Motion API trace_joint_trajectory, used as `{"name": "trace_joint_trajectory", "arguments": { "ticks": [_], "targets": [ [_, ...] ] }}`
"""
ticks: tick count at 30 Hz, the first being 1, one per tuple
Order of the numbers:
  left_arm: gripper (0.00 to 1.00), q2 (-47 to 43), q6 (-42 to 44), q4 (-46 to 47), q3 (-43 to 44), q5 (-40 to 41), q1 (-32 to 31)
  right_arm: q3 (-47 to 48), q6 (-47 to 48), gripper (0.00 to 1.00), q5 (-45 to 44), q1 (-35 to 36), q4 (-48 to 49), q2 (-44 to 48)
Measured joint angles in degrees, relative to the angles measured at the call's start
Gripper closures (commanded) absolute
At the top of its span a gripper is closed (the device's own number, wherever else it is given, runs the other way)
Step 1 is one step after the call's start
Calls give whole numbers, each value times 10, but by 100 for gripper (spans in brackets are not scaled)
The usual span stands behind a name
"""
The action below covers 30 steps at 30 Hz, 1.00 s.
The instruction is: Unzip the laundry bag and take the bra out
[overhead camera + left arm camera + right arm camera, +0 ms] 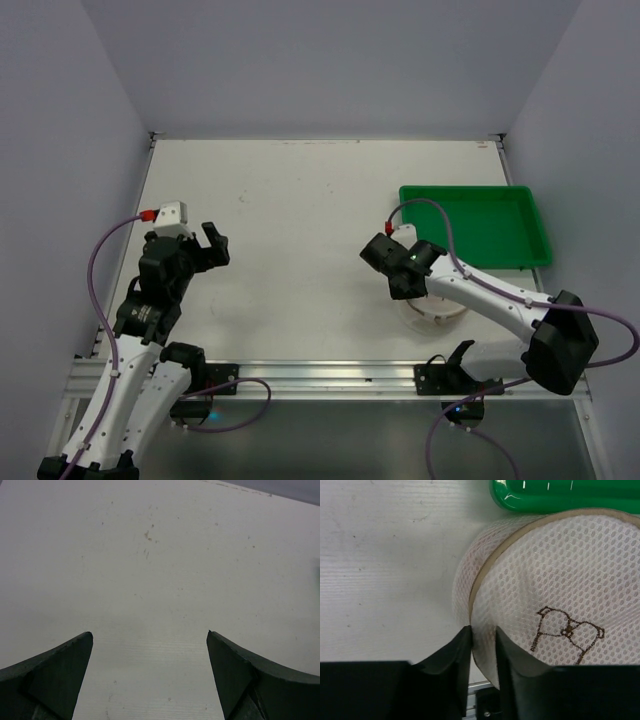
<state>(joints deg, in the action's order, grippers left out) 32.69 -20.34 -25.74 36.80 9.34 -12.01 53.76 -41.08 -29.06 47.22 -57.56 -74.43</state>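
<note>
Laundry bag [555,580] — on the table [300,200] by your right arm's base, just beside the green tray [475,225], sketch face up. Right gripper [482,632] — nearly closed, pinching the bag's beige zip rim, likely hunting the pull. Left gripper [150,635] — spread wide above the table, holding nothing, yours to bring in.

No words, brands or numbers legible in any view. Only sign: small dark stitched bra outline [567,630] on flat mesh face of laundry bag [560,570], seen in right wrist view.
</note>
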Motion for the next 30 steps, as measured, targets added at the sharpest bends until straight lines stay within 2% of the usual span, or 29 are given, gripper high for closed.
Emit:
{"name": "trace_joint_trajectory", "arguments": {
  "ticks": [1, 3, 10, 14, 21, 28, 30],
  "targets": [
    [0, 0, 0, 0, 0, 0, 0, 2, -6, 91, -3, 1, -3, -3],
    [0, 0, 0, 0, 0, 0, 0, 3, -5, 100, -5, 3, -6, -6],
    [0, -3, 0, 0, -1, 1, 0, 4, -2, 100, 7, 18, -1, -12],
    [0, -8, 0, 0, -1, 1, 0, 27, 4, 100, 30, 62, 4, -15],
    [0, -11, 0, 0, -1, 1, 0, 177, 49, 100, 72, 161, 83, -77],
    [0, -26, -2, -3, 0, -1, 0, 294, 169, 100, 100, 180, 213, -173],
    [0, -32, -7, -6, 0, -5, 0, 314, 201, 91, 113, 180, 242, -199]
  ]
}}
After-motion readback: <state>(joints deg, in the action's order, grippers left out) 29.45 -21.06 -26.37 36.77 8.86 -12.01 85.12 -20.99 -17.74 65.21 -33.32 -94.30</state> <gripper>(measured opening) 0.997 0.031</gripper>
